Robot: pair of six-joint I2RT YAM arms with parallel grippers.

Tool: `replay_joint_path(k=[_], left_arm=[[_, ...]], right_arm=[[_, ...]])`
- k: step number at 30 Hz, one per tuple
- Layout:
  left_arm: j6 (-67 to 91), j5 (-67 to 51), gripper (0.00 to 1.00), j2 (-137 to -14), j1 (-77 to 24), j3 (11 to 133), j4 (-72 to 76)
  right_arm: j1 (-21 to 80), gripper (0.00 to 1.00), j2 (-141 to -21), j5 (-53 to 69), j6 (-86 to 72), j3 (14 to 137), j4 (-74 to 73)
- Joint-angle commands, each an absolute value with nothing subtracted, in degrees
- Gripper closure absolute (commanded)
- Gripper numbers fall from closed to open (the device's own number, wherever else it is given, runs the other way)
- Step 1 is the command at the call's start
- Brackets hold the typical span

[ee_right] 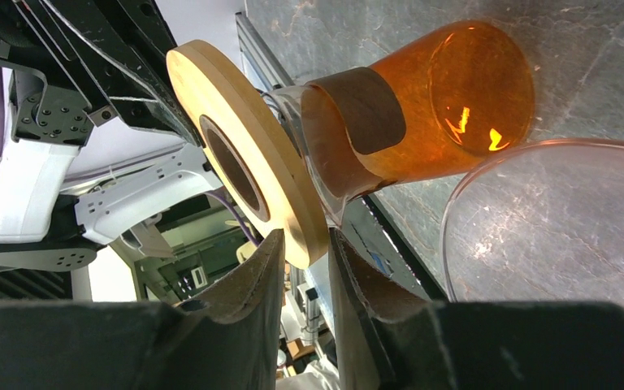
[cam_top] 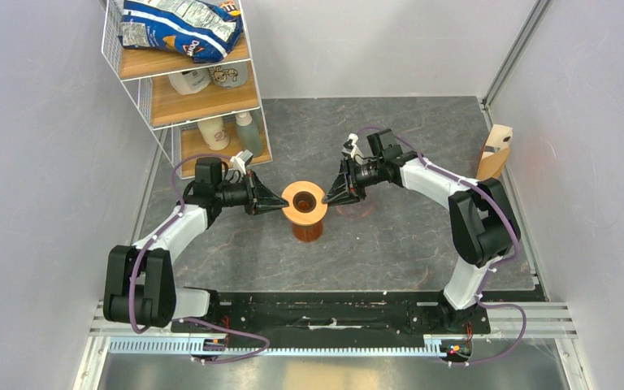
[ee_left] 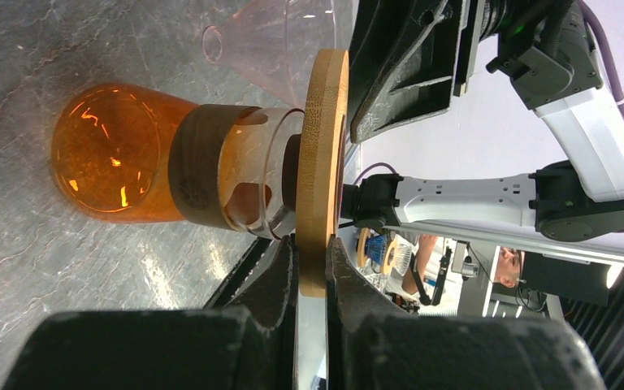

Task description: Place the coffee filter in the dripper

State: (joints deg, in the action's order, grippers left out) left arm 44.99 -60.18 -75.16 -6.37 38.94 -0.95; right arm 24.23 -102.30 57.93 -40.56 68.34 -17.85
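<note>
The dripper (cam_top: 304, 201), a light-wood ring with a dark centre hole, sits on top of an amber glass vessel (cam_top: 307, 230) at the table's middle. My left gripper (cam_top: 280, 203) is shut on the ring's left rim; the left wrist view shows the ring (ee_left: 322, 162) edge-on, pinched between the fingers (ee_left: 313, 268). My right gripper (cam_top: 327, 195) grips the ring's right rim (ee_right: 244, 154), a finger on each face (ee_right: 305, 252). The tan-brown coffee filter (cam_top: 491, 166) stands far right in a pale wooden stand (cam_top: 501, 138), away from both grippers.
A clear glass funnel (ee_right: 552, 236) lies on the dark table just right of the vessel, under my right wrist. A wire shelf (cam_top: 187, 81) with bottles and a snack bag stands at the back left. Walls close in on both sides.
</note>
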Motion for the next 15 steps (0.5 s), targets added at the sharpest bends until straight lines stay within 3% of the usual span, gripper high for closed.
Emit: replay_joint_path(k=[1,15], left_arm=[[41.07,-60.43,0.96,-76.71,-5.67,39.52,-1.58],[42.05,-59.94,0.94,-79.31,-5.74,40.17,-0.28]], right_arm=[[24.49,0.67,-102.74,57.77,-38.53,71.81,-20.2],[24.49,0.65,-101.39,58.54,-39.22,71.4,-19.32]])
